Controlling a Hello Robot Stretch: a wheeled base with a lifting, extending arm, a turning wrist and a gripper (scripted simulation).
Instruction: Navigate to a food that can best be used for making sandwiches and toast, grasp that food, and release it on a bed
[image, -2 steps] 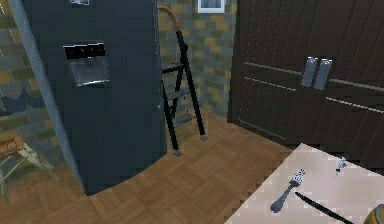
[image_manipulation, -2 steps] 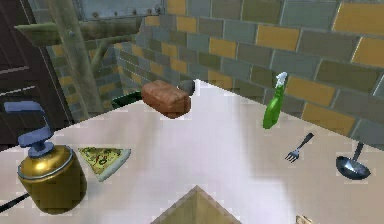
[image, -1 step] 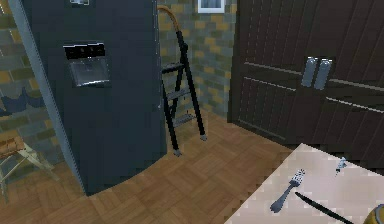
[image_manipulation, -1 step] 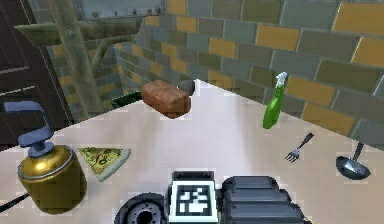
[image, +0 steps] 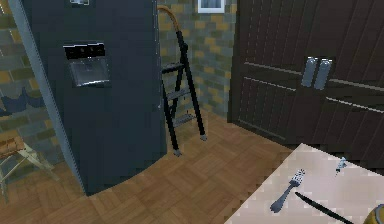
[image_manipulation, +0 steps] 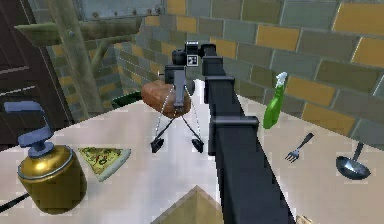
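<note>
A dark fridge (image: 95, 90) stands at the forward view's left, with a black stepladder (image: 183, 100) just right of it and dark double doors (image: 300, 80) far right. In the arm side view the pale desk (image_manipulation: 130, 195) carries a brass canister (image_manipulation: 48, 165) near left, beside a green-topped triangular slice (image_manipulation: 103, 160). To the right are an upright green spray bottle (image_manipulation: 276, 100), a fork (image_manipulation: 297, 150) and a ladle (image_manipulation: 352, 165).

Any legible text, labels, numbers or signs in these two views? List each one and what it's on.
None can be read in either view.
Fridge dispenser panel: dark, no legible print.
Framed picture at the forward view's top edge: cut off, nothing legible.
Green spray bottle: no label to make out.
White squares at the far end of the arm: black marks, a pattern, not letters or digits.
</note>
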